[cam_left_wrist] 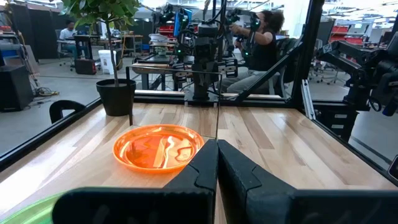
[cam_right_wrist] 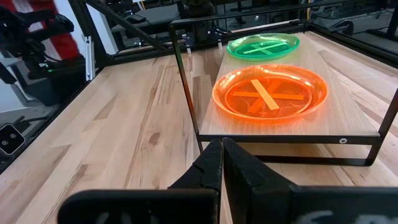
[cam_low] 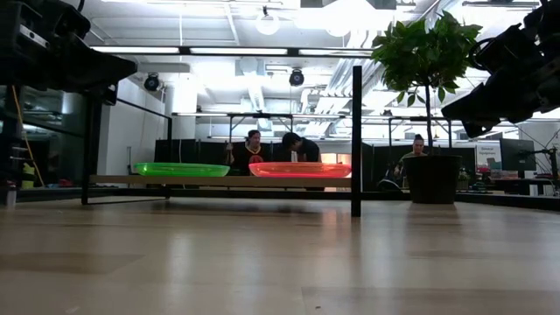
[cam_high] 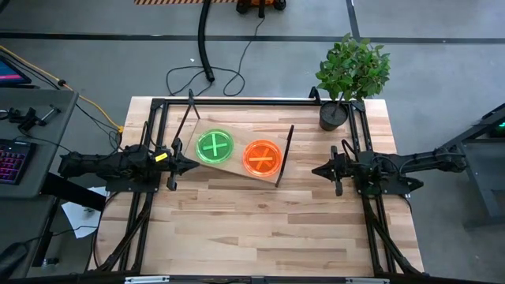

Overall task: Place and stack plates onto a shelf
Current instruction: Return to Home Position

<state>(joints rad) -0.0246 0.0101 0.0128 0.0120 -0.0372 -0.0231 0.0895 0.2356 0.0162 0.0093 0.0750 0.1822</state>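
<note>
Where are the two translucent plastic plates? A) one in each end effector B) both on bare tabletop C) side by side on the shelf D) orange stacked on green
C: the round neon green plastic plate and round neon orange plastic plate lie side by side on the light-wood shelf.

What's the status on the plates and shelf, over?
Left hand and right hand both shut, empty, flanking the shelf. Green plate and orange plate side by side on it. Potted plant stands apart, far right corner.
</note>
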